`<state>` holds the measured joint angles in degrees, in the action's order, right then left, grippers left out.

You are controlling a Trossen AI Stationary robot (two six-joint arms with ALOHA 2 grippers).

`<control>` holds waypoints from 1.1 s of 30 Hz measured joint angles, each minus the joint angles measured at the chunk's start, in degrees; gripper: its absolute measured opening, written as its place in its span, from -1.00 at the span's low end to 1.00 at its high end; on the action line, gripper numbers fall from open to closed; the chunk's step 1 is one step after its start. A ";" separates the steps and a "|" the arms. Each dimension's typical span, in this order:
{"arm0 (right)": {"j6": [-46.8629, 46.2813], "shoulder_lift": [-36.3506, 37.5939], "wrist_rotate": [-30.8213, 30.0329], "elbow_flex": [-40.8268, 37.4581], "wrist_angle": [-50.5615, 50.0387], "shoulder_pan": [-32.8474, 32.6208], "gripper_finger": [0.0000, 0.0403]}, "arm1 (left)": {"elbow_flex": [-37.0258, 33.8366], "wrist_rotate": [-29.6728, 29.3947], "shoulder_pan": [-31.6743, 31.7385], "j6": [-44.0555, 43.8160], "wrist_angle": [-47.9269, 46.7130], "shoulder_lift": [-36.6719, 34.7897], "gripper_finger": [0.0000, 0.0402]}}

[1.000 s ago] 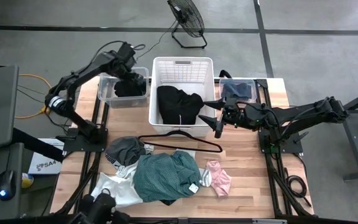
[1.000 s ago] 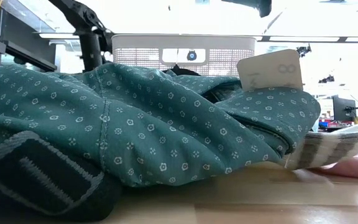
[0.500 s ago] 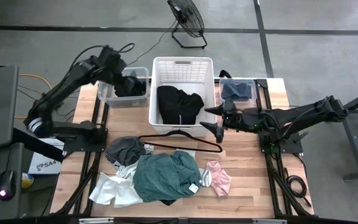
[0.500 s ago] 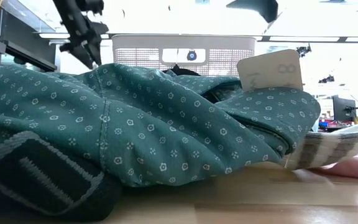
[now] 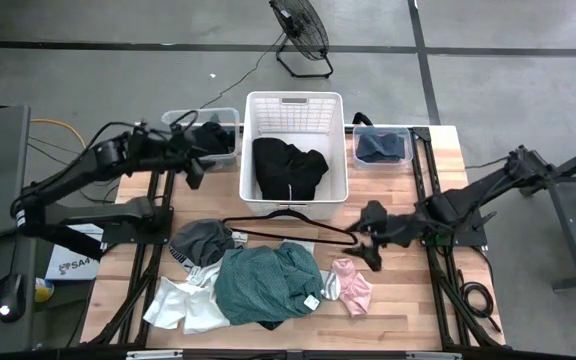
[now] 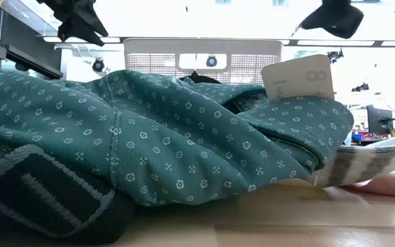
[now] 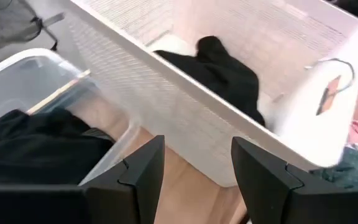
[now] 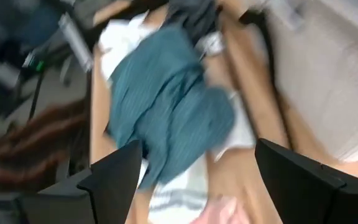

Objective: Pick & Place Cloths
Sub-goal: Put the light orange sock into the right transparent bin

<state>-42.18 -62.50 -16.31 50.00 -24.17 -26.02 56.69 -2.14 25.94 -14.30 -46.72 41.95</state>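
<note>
1. Teal-green cloth [image 5: 266, 283] lies on the worktop [image 5: 408, 290] below the white basket [image 5: 294, 104] in the high view, with grey [image 5: 200, 240], white [image 5: 190, 305] and pink [image 5: 352, 285] cloths around it. A black cloth [image 5: 288, 168] lies in the basket. The left hand [image 5: 194, 165] hovers just left of the basket, the right hand [image 5: 368, 245] beside the pink cloth.
2. Low view: the teal-green cloth fills the foreground before the basket.
3. Left wrist view: the left hand's fingers [image 7: 143, 171] are spread, empty.
4. Right wrist view: the right hand's fingers [image 8: 114, 177] are spread above the cloths.
</note>
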 joint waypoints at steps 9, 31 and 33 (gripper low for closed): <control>12.27 -6.82 1.78 0.00 -3.33 -7.53 0.52 | -1.12 -4.61 -7.31 -0.55 0.72 -0.45 -0.11; 21.21 -34.39 11.12 -0.01 -1.01 -11.06 0.52 | -1.11 -6.99 -8.73 0.73 0.26 -0.45 -0.11; 20.93 -35.33 11.16 0.08 -0.53 -10.91 0.52 | -1.10 -6.98 -8.73 0.72 0.27 -0.45 -0.11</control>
<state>-21.24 -97.83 -5.15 50.08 -24.70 -36.93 55.58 -9.13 17.21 -13.58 -46.44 41.50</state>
